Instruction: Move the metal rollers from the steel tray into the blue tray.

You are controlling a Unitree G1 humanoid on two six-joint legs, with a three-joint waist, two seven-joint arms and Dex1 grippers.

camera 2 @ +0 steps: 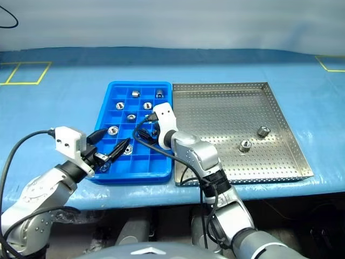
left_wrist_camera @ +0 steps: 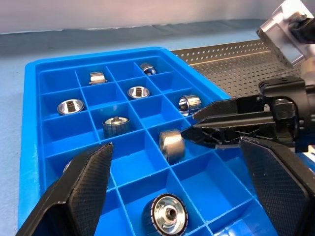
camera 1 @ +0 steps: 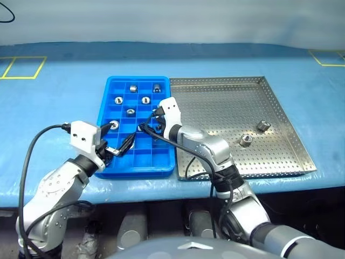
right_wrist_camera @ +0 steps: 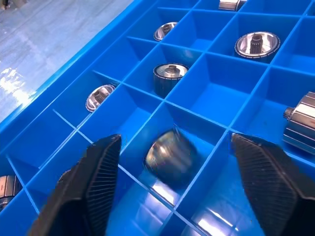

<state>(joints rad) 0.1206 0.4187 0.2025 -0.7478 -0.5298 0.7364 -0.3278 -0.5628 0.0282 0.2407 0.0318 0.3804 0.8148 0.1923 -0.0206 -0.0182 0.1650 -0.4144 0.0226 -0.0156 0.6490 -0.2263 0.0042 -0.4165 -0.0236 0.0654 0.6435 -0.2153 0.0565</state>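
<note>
Both black two-fingered grippers, left [left_wrist_camera: 172, 172] and right [right_wrist_camera: 172, 182], hover with jaws released over the bright blue gridded plastic tray [camera 1: 108, 89]. A shiny silver metal roller [right_wrist_camera: 170, 155] lies loose in a compartment there. Two rollers [camera 1: 246, 141] remain right, in the perforated steel tray [camera 1: 215, 102]

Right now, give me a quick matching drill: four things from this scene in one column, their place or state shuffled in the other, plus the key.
1. right gripper
2. left gripper
3. steel tray
4. blue tray

A. holds two metal rollers
B. open, over the blue tray's near left corner
C. open, a roller just below it in a compartment
D. gridded, several rollers in its cells

Pairs: 1-C, 2-B, 3-A, 4-D
</note>
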